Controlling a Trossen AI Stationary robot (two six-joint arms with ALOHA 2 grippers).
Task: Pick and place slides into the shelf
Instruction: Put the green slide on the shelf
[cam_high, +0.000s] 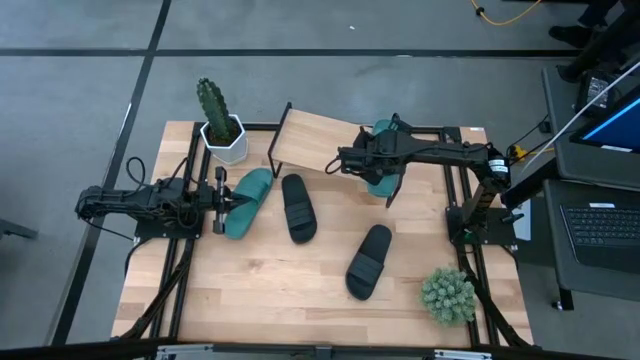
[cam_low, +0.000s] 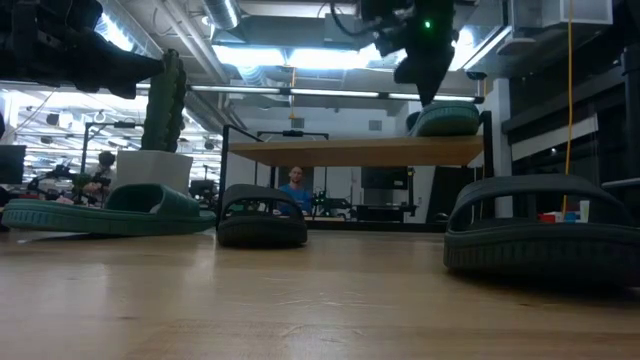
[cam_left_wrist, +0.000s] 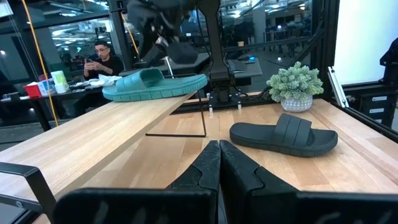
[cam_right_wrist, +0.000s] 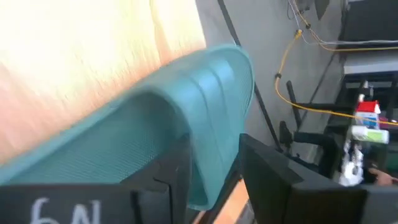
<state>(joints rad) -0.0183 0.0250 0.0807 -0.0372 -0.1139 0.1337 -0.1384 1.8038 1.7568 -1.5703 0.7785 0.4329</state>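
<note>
I am about to grip a teal-green rubber slide (cam_high: 380, 131) on the slanted light wooden shelf (cam_high: 312, 143), my right gripper (cam_right_wrist: 214, 168) spread around its strap; next I should be closing on the strap.

Shelf (cam_high: 315, 140) board: far-right end occupied by a teal slide (cam_high: 381, 160), with the right gripper (cam_high: 372, 165) directly over it, fingers (cam_right_wrist: 177, 168) apart astride the strap; remainder of the board bare. Potted cactus (cam_high: 220, 125) stands just beside the shelf's left end. Table (cam_high: 270, 290) centre obstructed by two black slides (cam_high: 298, 207) (cam_high: 369, 261), well apart; second teal slide (cam_high: 248, 201) lies at the left gripper (cam_high: 219, 200), which is closed. Small succulent (cam_high: 447, 295) fills the near-right corner. Near-left area open
</note>
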